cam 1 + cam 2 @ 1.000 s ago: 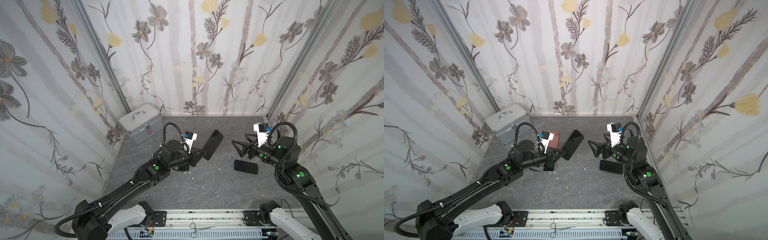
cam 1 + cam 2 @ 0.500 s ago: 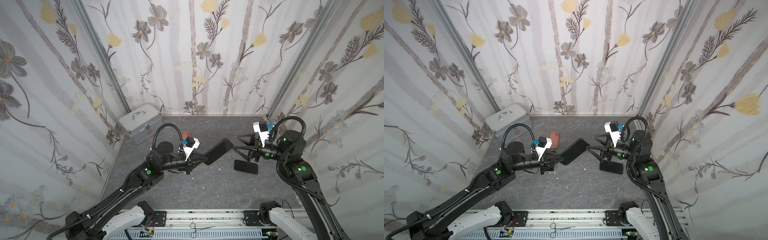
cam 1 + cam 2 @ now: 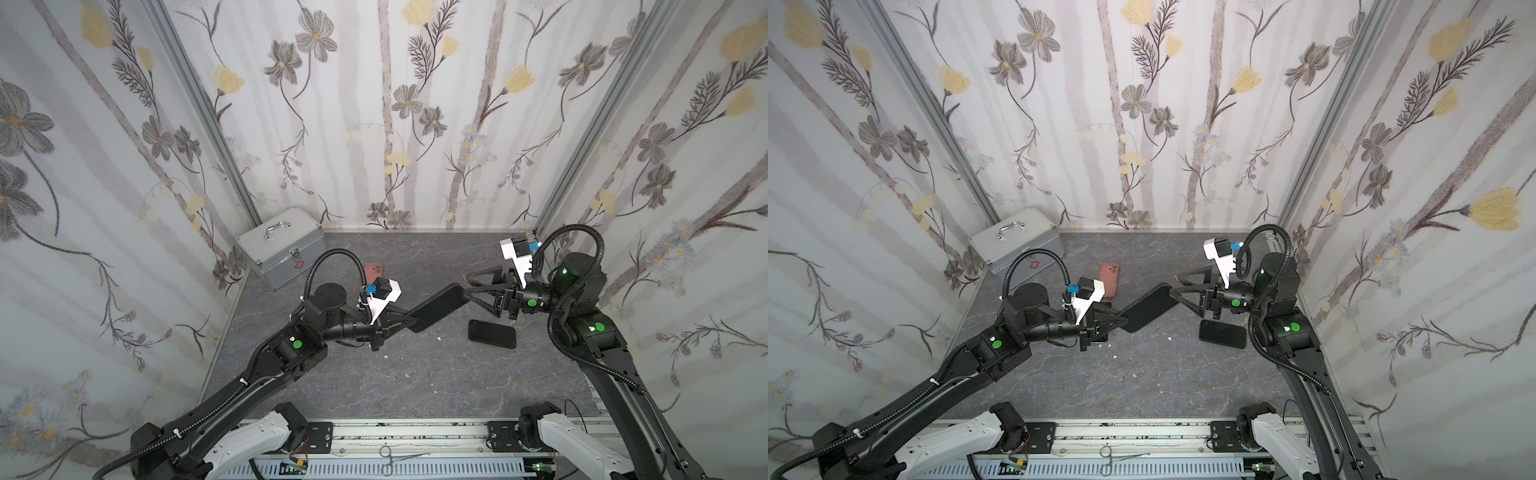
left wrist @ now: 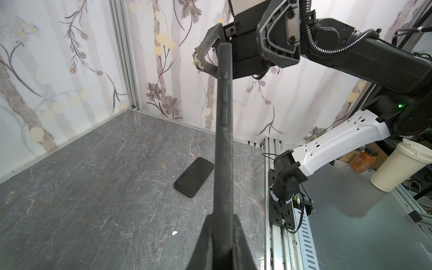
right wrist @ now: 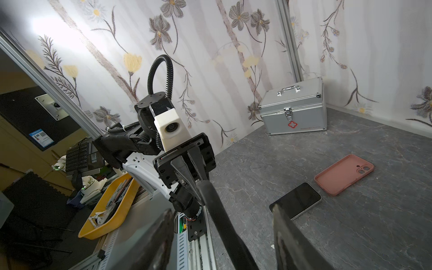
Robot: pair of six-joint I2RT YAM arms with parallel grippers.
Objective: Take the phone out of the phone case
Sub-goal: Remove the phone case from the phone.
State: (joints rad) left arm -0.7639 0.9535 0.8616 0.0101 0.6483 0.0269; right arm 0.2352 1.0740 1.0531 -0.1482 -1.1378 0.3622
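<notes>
My left gripper (image 3: pixel 409 322) (image 4: pixel 222 217) is shut on one end of a black phone case (image 3: pixel 436 309) (image 4: pixel 224 140), held in the air over the table's middle, flat face up in both top views. The phone cannot be told apart from the case. My right gripper (image 3: pixel 467 286) (image 5: pixel 221 217) is open around the case's other end (image 5: pixel 210 198), one finger (image 5: pixel 163 224) on each side with gaps showing.
A black phone-shaped slab (image 3: pixel 491 333) (image 4: pixel 194 177) lies below the right gripper. An empty pink case (image 3: pixel 1108 279) (image 5: pixel 343 174) and a silver-edged phone (image 5: pixel 295 201) lie under the left arm. A silver box (image 3: pixel 282 249) stands at the back left. Forceps (image 3: pixel 399 459) rest on the front rail.
The left arm has swung the black case right and laid it flatter, reaching the right gripper. The right gripper's jaws have narrowed around its far end.
</notes>
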